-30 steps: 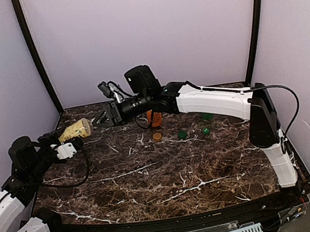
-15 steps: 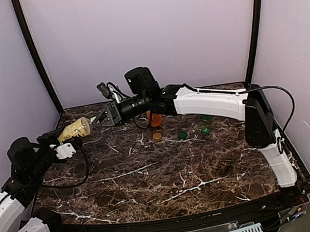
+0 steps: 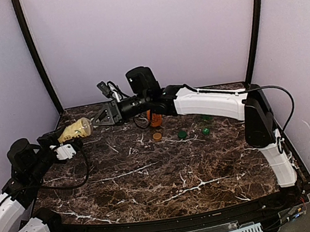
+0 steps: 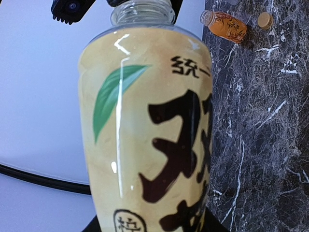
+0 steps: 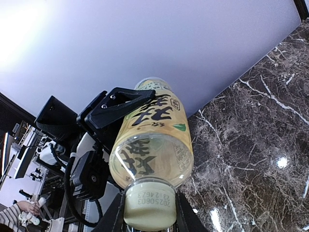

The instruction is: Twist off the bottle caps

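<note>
Two sets of fingers meet on one bottle (image 4: pixel 145 135). My left fingers (image 5: pixel 116 105) clamp its body and hold it off the desk (image 3: pixel 168 172), over the far left corner. It lies nearly level with the neck pointed toward my other arm, so the cap faces my right wrist squarely and can be turned about its own axis. My right fingers (image 5: pixel 114 218) are pressed in on the pale yellow cap (image 5: pixel 149 210), one on each side, pinching it. That cap sits at the bottle's mouth and, as far as I can judge, is not yet off. The bottle is smooth, glossy plastic, rounded at the shoulder and narrowing to a clear neck. It is wrapped in a tan label with a green leaf and bold dark characters. That gloss suggests it could slip once I twist, which I take to be why my left grip goes around the wide body. The cap is a short round disc with a date code printed on its flat top. Three others lie loose on the dark, white-veined marble desk, well apart from my work: the tan-gold cap (image 3: pixel 157 135), the dark green cap (image 3: pixel 182 133) and the bright green cap (image 3: pixel 205 131). An orange bottle (image 4: pixel 224 24) stands upright near the tan-gold one.
</note>
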Action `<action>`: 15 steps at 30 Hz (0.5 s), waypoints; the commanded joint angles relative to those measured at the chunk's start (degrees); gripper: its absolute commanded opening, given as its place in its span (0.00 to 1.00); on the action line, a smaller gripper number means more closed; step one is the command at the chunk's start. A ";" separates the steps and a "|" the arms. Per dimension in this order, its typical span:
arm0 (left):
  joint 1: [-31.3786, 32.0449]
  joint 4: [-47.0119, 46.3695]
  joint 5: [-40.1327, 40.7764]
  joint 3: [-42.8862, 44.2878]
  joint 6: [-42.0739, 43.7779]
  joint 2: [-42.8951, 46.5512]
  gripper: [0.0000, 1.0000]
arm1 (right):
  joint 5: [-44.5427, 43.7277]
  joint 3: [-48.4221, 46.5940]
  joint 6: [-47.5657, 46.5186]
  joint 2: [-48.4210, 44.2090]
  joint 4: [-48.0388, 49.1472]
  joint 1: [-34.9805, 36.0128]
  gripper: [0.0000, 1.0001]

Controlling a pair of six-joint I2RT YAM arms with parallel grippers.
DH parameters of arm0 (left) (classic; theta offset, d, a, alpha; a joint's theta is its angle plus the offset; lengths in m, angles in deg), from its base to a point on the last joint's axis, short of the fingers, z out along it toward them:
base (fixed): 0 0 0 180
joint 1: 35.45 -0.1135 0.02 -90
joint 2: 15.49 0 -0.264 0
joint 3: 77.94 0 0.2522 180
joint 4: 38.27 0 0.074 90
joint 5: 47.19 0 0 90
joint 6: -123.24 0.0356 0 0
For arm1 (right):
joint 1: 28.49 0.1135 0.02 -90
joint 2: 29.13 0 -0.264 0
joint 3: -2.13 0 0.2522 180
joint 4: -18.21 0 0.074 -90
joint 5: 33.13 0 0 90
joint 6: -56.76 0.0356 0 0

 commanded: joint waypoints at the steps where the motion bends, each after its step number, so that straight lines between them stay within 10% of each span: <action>1: 0.61 0.92 -1.40 -1.29 0.94 0.08 0.14 | 1.13 0.86 0.32 0.03 4.63 -0.24 0.15; 3: 0.61 2.34 -3.18 -1.08 0.60 0.37 0.13 | 1.33 1.04 -1.15 -0.23 4.91 -0.13 0.00; 15: 0.61 37.16 -29.44 9.75 -6.42 0.02 0.06 | -5.26 15.20 -44.25 -11.58 0.63 5.75 0.00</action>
